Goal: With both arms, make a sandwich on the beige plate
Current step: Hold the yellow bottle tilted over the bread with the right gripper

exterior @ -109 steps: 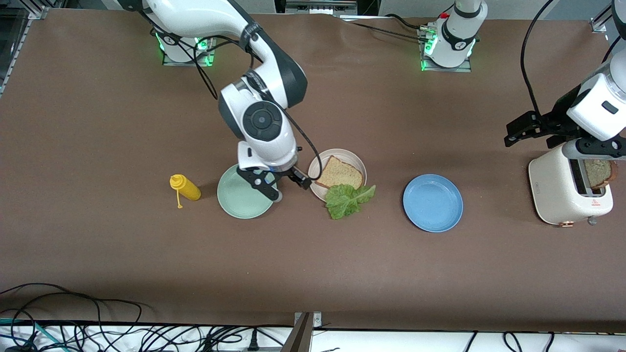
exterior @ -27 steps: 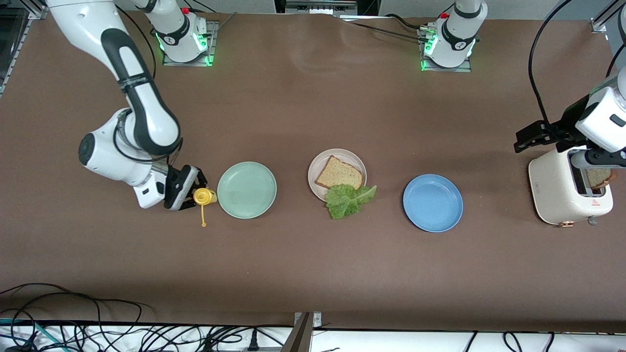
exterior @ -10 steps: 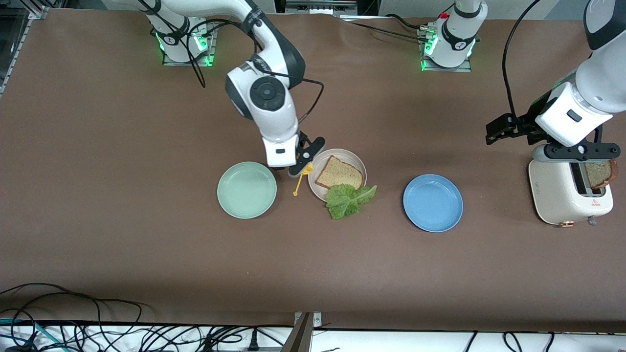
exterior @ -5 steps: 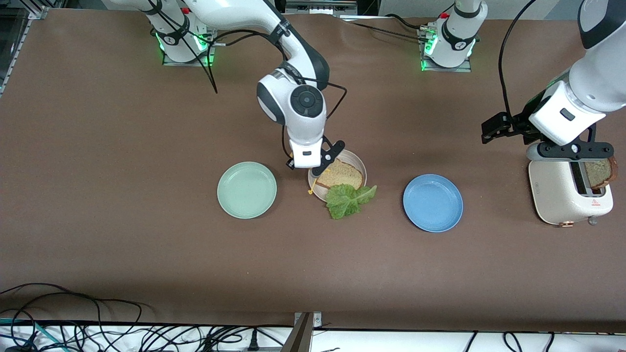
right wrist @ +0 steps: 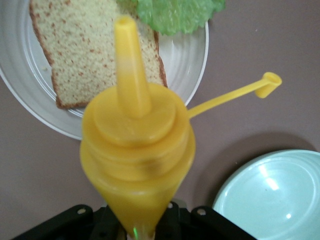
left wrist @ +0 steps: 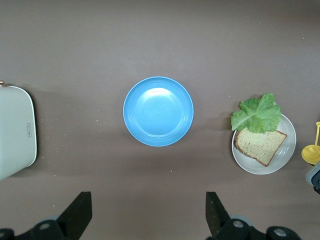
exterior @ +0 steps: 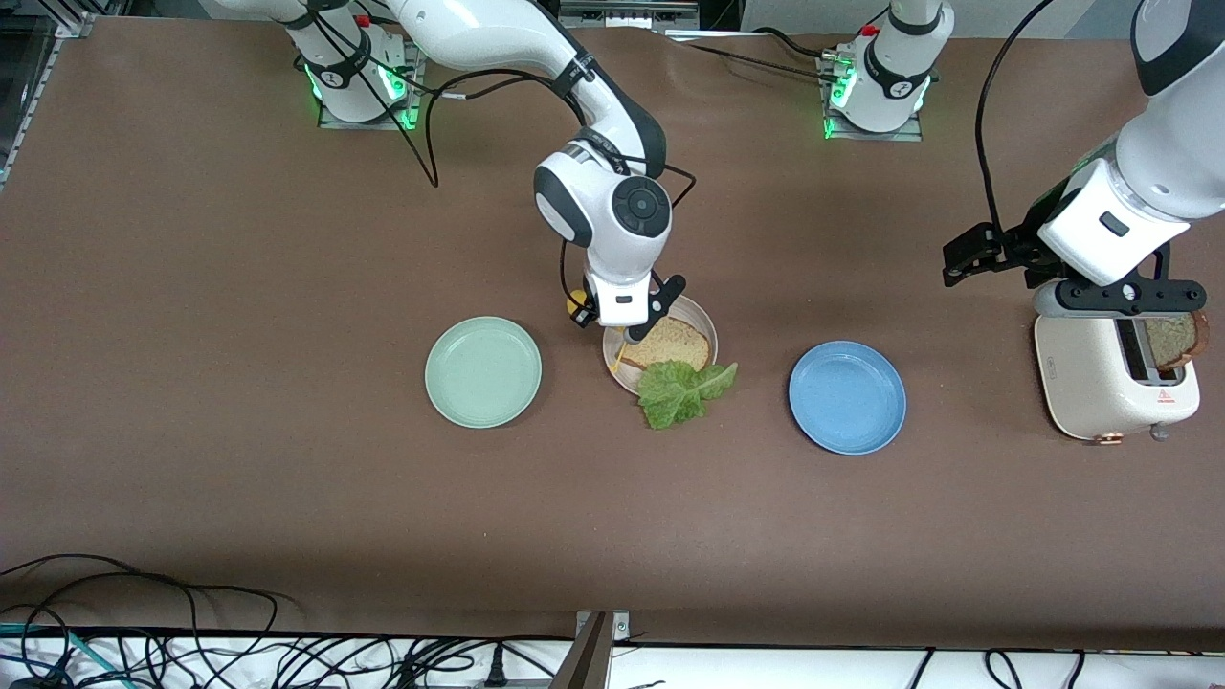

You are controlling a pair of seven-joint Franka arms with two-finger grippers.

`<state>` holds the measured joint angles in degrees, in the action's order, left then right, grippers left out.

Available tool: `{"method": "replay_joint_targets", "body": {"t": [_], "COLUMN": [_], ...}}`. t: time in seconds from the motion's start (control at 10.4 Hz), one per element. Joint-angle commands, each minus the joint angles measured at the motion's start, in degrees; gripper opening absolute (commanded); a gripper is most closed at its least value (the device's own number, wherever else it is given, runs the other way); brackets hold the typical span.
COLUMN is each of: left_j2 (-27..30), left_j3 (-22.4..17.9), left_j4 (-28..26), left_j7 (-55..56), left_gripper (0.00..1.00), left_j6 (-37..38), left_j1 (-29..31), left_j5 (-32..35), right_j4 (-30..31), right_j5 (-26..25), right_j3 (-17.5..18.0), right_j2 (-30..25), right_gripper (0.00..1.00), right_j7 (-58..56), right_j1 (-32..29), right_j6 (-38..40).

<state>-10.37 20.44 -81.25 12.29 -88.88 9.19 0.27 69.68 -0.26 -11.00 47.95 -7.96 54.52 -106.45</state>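
A brown bread slice (exterior: 675, 344) lies on the beige plate (exterior: 706, 323), and a green lettuce leaf (exterior: 681, 390) hangs over the plate's rim nearest the front camera. My right gripper (exterior: 624, 314) is shut on a yellow squeeze bottle (right wrist: 137, 150), nozzle pointing sideways toward the bread slice (right wrist: 95, 50) and the plate (right wrist: 192, 50); its cap (right wrist: 267, 84) dangles on a tether. The left gripper (exterior: 1122, 297) hovers open and empty over the white toaster (exterior: 1091, 383), where a second bread slice (exterior: 1169, 340) sticks out of a slot. Its fingers (left wrist: 80, 212) stand wide apart.
A mint green plate (exterior: 483, 371) sits beside the beige plate toward the right arm's end. A blue plate (exterior: 847, 397) lies between the beige plate and the toaster. Cables run along the table edge nearest the front camera.
The right arm has carried the yellow bottle from beside the mint plate to over the beige plate and its bread. The left arm has hardly shifted above the toaster.
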Motion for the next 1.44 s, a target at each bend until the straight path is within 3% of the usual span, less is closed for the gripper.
{"method": "replay_joint_targets", "body": {"t": [0.0, 0.19, 0.38, 1.34], "left_j2": [-0.18, -0.18, -0.18, -0.53], "left_j3": [-0.05, -0.05, -0.05, -0.05], "left_j4": [0.83, 0.83, 0.83, 0.74], "left_j7": [0.19, 0.19, 0.28, 0.45], "left_gripper": [1.00, 1.00, 1.00, 1.00], "left_j6": [-0.15, -0.07, -0.07, -0.07], "left_j1": [-0.22, -0.22, -0.22, -0.84], "left_j5": [-0.45, -0.45, -0.36, -0.36], "right_j4": [-3.76, -5.15, -10.33, -12.46], "right_j5": [-1.32, -1.32, -1.32, -0.97], "right_j3": [-1.22, -1.48, -1.66, -3.59], "right_j2": [2.24, 3.72, 7.41, 10.24], "right_gripper": [0.00, 0.00, 0.00, 0.00], "right_j7": [-2.32, -2.93, -5.04, -20.06], "right_j1": [1.02, 1.38, 1.46, 1.03], "right_j6": [4.06, 5.20, 8.79, 13.98]}}
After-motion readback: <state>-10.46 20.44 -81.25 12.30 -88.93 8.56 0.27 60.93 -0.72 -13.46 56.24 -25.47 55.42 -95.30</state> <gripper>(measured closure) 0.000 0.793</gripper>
